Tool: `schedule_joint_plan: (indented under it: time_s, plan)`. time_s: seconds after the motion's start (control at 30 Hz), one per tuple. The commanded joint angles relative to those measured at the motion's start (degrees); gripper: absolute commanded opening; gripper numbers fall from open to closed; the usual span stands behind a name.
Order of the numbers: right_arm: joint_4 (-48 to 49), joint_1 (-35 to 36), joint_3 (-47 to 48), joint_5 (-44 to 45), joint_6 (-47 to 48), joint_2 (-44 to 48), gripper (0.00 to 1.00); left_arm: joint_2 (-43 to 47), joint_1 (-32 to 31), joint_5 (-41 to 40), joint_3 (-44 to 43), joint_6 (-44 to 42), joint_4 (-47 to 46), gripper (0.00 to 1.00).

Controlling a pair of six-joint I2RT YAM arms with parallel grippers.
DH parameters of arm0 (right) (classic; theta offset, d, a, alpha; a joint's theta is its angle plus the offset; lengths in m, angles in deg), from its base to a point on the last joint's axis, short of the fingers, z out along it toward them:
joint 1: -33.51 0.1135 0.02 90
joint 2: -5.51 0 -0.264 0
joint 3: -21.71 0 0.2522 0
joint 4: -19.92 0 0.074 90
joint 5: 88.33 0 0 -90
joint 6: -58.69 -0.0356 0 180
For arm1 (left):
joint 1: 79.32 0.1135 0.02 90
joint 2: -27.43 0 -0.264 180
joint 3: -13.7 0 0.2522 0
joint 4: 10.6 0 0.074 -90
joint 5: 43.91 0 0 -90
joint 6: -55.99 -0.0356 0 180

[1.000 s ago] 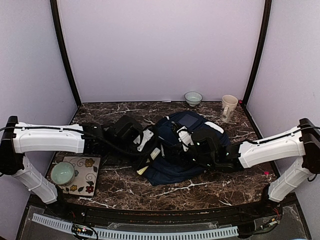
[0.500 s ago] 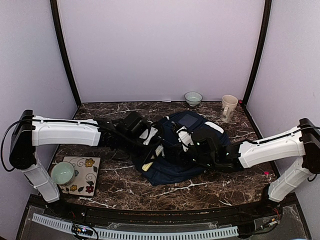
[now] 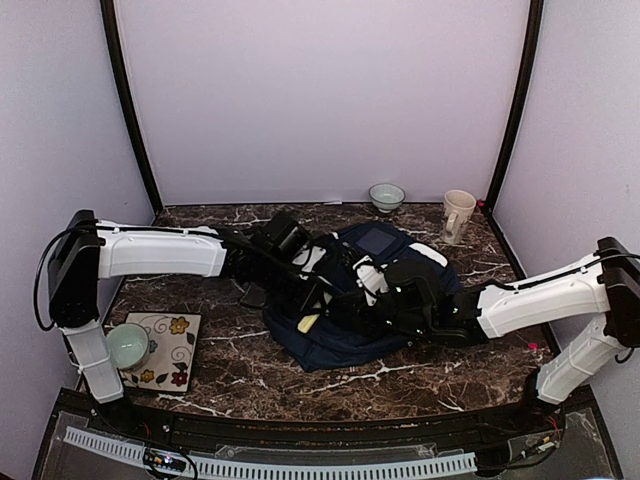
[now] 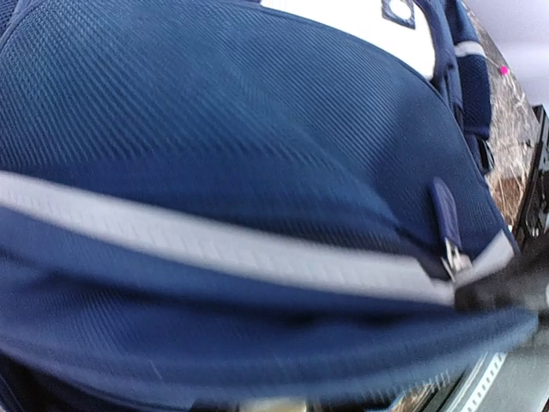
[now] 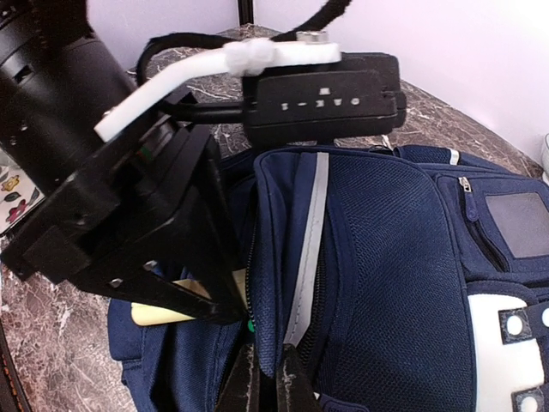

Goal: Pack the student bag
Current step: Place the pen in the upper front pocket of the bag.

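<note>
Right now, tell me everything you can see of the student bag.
The student bag is a navy backpack of mesh-like fabric, slumped in the middle of the marble table. It bears a pale grey stripe, a white patch with dark squares, a zipped pocket with a greyish panel and a metal zipper pull. The right gripper is shut on its striped opening edge, holding it up. The left gripper sits at the gap, where a pale yellow thing shows.
</note>
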Motion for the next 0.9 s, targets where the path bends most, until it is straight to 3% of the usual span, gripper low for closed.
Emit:
schedule_joint_plan:
  time_s: [0.0,0.4,0.63,0.87]
  plan:
    - [5.0,1.2,-0.3,-5.2,0.0,1.0,0.0,-1.8,0.9,2.0,-2.9,1.0,-2.4,0.0]
    - [7.3,1.4,-2.5,-4.0,0.7,2.8,0.0,-6.1,2.7,6.2,-5.3,11.3,-13.6,0.0]
    - [6.7,1.4,-3.1,-3.6,0.6,3.7,0.0,-4.6,3.3,8.3,0.6,23.9,-30.6,0.0]
    - [6.7,1.4,-4.3,-3.0,0.4,5.2,0.0,-6.6,3.4,9.3,1.7,31.5,-39.9,0.0]
